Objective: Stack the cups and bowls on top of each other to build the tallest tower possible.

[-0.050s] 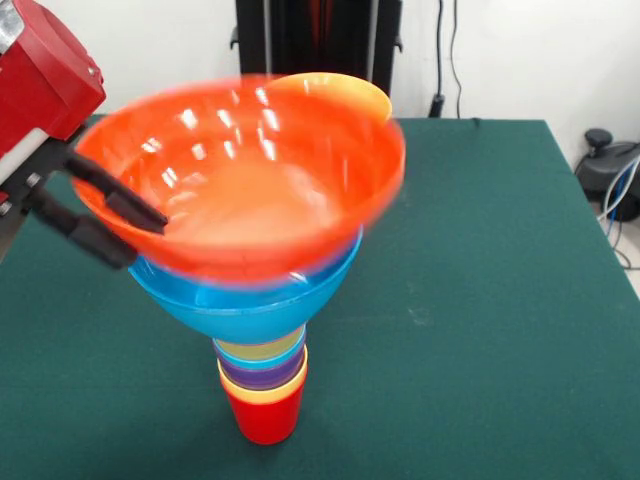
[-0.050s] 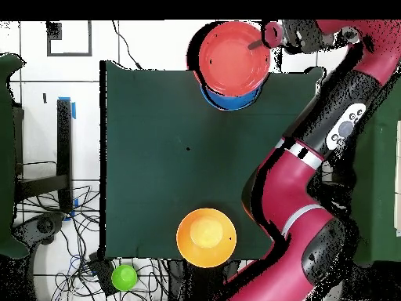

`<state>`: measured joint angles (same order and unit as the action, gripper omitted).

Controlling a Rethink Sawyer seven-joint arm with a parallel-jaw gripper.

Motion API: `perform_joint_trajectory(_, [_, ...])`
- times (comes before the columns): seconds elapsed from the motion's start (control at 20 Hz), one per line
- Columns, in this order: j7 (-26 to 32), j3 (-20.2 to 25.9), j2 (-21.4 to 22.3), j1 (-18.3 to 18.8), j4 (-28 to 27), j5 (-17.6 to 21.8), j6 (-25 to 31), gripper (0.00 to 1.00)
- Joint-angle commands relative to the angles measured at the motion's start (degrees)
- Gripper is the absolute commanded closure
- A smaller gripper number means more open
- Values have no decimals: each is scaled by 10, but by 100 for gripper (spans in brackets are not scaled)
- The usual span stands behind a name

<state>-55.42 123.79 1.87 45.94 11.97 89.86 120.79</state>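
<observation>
Front view, entries keyed to the red cup (image 1: 264,415). Base: red cup, upright on the green table (image 1: 480,330); narrow footing, judged tippy. Above it: nested cups (image 1: 262,360), light, slick plastic. Higher: blue bowl (image 1: 235,305), wide, stiff, glossy. Top: orange bowl (image 1: 245,190), tilted and blurred, so not settled; thin rim is the only hold. At its rim: tool (image 1: 118,225), black fingers narrowly closed on the wall. Beyond: yellow-orange bowl (image 1: 345,90), standing apart, untouched; best taken by the rim.
</observation>
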Motion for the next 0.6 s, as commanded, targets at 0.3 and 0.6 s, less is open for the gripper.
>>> perform_joint_trajectory(0.3, [166, -30, 1, -6, -40, 34, -29, 0])
perform_joint_trajectory(0.6, [163, -32, 1, -5, -40, 33, -28, 0])
